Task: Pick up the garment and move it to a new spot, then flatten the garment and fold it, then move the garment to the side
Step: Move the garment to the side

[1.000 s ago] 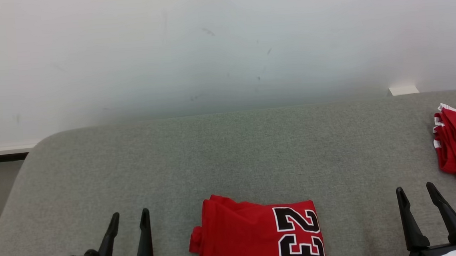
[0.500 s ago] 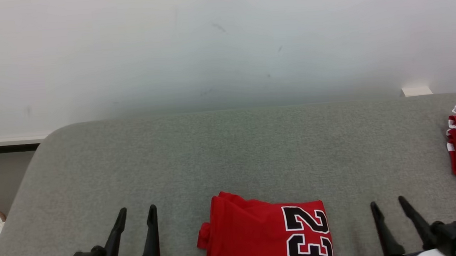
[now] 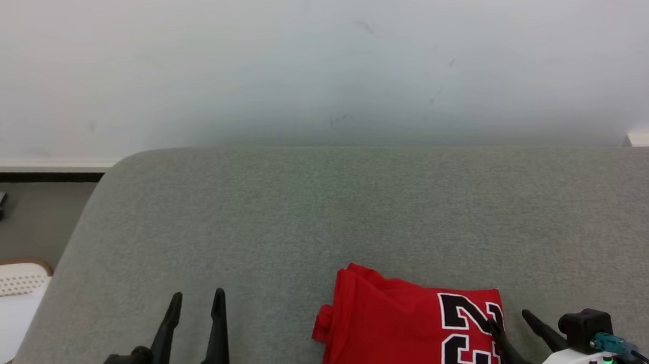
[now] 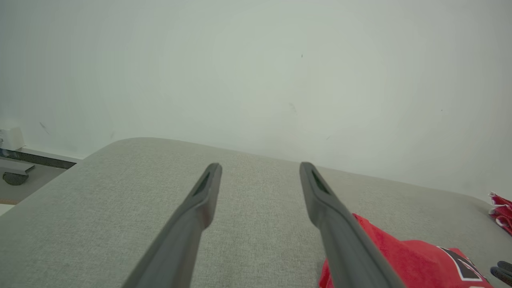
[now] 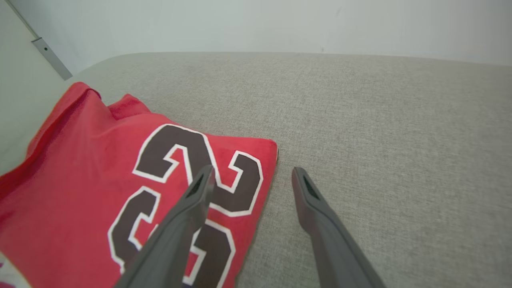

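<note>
R gripper (image 3: 508,319) sits low at the near edge, jaws wide, nothing held. It straddles the right edge of the jersey (image 3: 392,331), 1 side over the "23", 1 over bare cushion (image 3: 326,204). Prob lining up a pinch for the move aside; contact, can't tell. L gripper (image 3: 197,294) is wide too, empty, parked apart on the left. Jersey lies folded, near-centre. Beyond it is open cushion, then wall (image 3: 316,62).

Red jersey (image 3: 392,331) of smooth, soft cloth, its number a flat matt print. It lies on a grey cushion (image 3: 304,217) covered in coarse woven fabric. Matt painted wall (image 3: 293,64), lightly scuffed. Left tool (image 3: 198,293) and right tool (image 3: 508,317): dark, matt, possibly plastic.
</note>
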Available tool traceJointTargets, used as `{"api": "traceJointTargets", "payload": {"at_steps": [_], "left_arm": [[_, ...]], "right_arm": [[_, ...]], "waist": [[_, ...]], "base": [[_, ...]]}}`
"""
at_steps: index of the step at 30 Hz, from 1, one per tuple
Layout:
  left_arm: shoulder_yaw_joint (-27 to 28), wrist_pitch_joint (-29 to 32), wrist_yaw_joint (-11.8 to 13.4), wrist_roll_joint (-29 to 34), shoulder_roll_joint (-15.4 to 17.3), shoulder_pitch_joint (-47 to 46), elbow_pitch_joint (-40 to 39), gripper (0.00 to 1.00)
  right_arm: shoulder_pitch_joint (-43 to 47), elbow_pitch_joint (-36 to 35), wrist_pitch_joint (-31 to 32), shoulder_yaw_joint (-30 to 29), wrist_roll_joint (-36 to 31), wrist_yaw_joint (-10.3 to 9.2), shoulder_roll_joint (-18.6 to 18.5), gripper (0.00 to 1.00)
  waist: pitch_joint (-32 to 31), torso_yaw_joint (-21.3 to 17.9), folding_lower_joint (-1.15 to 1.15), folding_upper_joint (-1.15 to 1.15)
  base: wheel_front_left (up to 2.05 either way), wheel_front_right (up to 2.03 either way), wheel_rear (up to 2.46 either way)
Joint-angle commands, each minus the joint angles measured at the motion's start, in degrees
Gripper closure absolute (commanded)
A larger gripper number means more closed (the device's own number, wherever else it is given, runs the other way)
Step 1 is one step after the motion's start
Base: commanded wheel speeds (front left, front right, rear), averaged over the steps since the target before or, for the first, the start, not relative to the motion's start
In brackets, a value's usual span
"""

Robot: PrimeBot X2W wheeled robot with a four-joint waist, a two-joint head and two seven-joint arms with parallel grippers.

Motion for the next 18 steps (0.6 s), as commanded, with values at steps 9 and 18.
{"api": "traceJointTargets", "payload": {"at_steps": [9, 18], "left_arm": [[0.78, 0.02, -0.38, 1.26, 0.21, -0.29, 0.29, 0.00], [1.35, 0.02, -0.52, 1.11, 0.21, -0.21, 0.07, 0.00]], "right_arm": [[-2.16, 11.86, 6.08, 1.45, 4.60, 0.00, 2.84, 0.00], [-4.22, 12.51, 5.08, 5.35, 8.02, 0.16, 3.78, 1.00]], "waist": [[0.63, 3.11, 0.00, 0.00], [1.18, 2.88, 0.00, 0.00]], "base": [[0.00, 0.00, 0.00], [0.00, 0.00, 0.00]]}}
